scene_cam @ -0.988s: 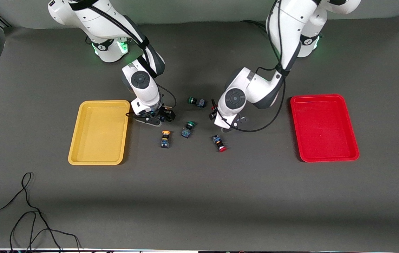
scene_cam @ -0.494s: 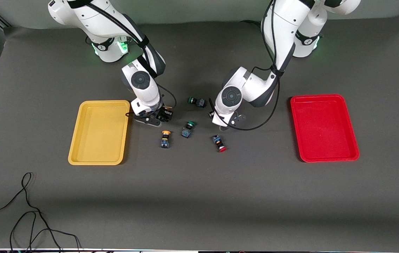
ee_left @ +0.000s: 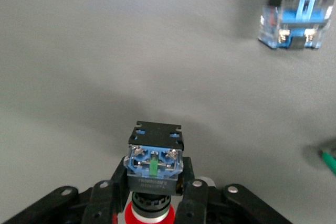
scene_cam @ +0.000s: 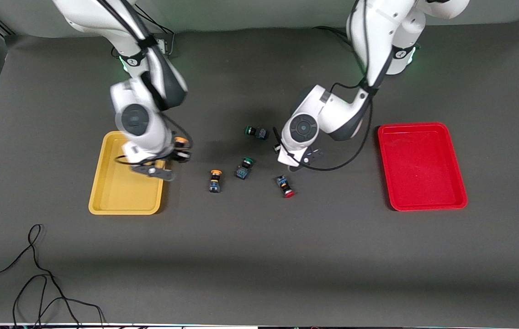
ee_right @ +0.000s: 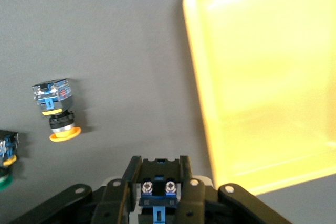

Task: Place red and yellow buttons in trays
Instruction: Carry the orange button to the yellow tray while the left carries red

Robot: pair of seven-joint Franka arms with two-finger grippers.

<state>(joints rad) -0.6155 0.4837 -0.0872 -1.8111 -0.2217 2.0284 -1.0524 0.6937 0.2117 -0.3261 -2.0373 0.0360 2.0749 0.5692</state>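
In the front view, a shallow yellow plastic tray (scene_cam: 124, 187) with a raised rim is seen toward the right arm's end of the table, and a matching red plastic tray (scene_cam: 421, 167) toward the left arm's end. The right gripper (scene_cam: 178, 153) is held over the table just beside the yellow tray's edge, with a small black-bodied switch with an orange-yellow cap (scene_cam: 178, 140) pinched in it. The left gripper (scene_cam: 282, 148) is held low between the trays. On the dark table mat (scene_cam: 259, 256) lie a second yellow-capped switch (scene_cam: 215, 180), a red-capped switch (scene_cam: 285, 186) and two green-capped switches (scene_cam: 244, 167) (scene_cam: 256, 132).

In the left wrist view, the left gripper's black fingers (ee_left: 189, 198) are closed on a black switch with a bluish base and a red cap (ee_left: 153, 174). Another bluish-based switch (ee_left: 296, 17) is seen on the mat.

In the right wrist view, the right gripper's fingers (ee_right: 185, 195) are pressed against the blue-based switch body (ee_right: 159, 190), near the yellow tray's rim (ee_right: 197, 77). The lying yellow-capped switch (ee_right: 56, 108) is seen well apart from the tray.
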